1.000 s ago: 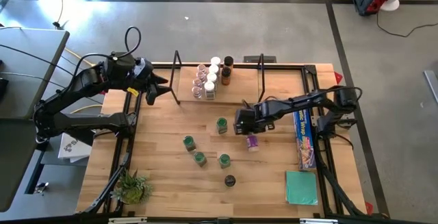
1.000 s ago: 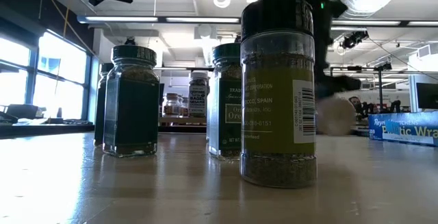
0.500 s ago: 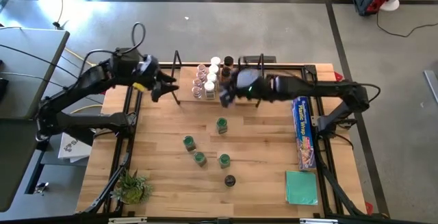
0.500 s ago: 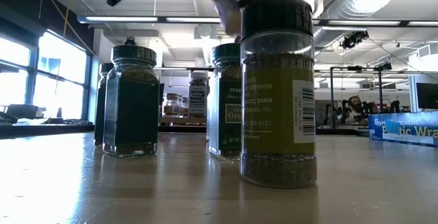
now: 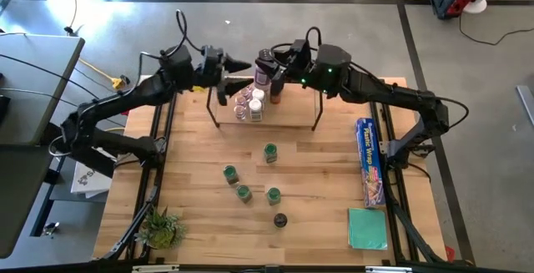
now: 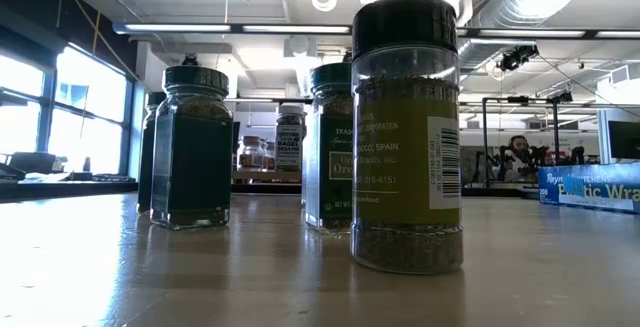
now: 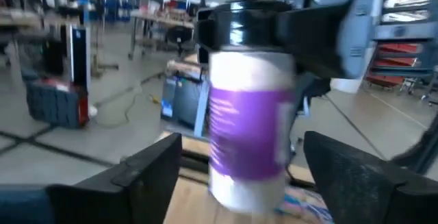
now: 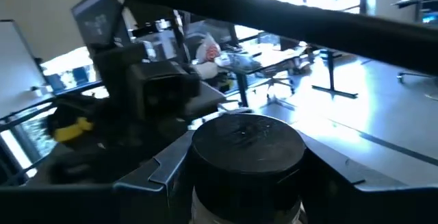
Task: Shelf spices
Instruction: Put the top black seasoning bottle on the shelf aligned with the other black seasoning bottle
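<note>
The right gripper (image 5: 269,67) is raised above the shelf (image 5: 288,121) at the table's far edge, its fingers clamped on the black cap of a purple-labelled spice jar (image 7: 252,125) that hangs upright in the air. The left gripper (image 5: 238,66) faces it from just beside, fingers spread wide to either side of the jar body and holding nothing; contact with the jar cannot be confirmed.

On the shelf's pale board stands a tight cluster of jars (image 5: 250,104) with white and pinkish tops. Four green-capped jars (image 5: 270,152) and one black-capped jar (image 5: 280,219) stand apart on the butcher-block table (image 5: 192,206) nearer the front.

A blue plastic-wrap box (image 5: 369,163) lies along the right side with a teal square (image 5: 367,228) below it. A small plant (image 5: 161,227) occupies the front left corner. The floor beyond is grey concrete with dark lines.
</note>
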Tool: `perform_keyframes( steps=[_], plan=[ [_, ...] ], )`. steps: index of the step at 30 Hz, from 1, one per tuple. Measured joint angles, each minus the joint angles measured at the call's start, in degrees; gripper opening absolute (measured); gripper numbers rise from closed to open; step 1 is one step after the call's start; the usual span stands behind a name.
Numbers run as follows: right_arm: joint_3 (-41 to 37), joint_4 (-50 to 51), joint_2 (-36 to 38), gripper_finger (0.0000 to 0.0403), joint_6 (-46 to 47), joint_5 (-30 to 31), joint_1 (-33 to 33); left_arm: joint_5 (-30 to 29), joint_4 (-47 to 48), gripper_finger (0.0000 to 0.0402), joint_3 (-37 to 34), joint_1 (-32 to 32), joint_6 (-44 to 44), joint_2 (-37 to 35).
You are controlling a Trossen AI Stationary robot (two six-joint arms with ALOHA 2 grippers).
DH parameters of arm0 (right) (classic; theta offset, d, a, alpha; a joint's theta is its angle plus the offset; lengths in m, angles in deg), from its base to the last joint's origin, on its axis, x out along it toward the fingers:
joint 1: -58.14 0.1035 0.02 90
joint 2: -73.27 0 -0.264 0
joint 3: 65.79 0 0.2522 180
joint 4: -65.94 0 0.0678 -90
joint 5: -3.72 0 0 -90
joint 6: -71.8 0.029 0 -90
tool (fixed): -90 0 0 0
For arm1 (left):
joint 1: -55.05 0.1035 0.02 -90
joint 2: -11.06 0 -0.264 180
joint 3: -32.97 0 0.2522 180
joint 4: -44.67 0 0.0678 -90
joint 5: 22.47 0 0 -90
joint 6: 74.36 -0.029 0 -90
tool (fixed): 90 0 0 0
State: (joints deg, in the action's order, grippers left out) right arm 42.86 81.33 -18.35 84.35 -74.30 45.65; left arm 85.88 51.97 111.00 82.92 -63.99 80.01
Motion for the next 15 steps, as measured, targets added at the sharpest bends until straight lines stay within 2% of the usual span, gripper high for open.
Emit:
perform_keyframes(
  steps=[7,12,15],
  plan=[
    [0.0,-0.3,0.0,0.0191,-1.3,-1.7,-0.2,0.5,-9.7,0.0325,0.0,-0.8,2.9,6.1],
    [0.0,-0.6,-0.1,0.0191,-1.7,-3.2,-0.4,4.6,-14.4,0.0324,0.0,-2.1,3.3,8.0],
    [0.0,-0.3,-0.1,0.0191,-2.3,-3.7,-0.4,5.0,-14.0,0.0310,0.0,-2.8,4.5,8.6]
  ],
)
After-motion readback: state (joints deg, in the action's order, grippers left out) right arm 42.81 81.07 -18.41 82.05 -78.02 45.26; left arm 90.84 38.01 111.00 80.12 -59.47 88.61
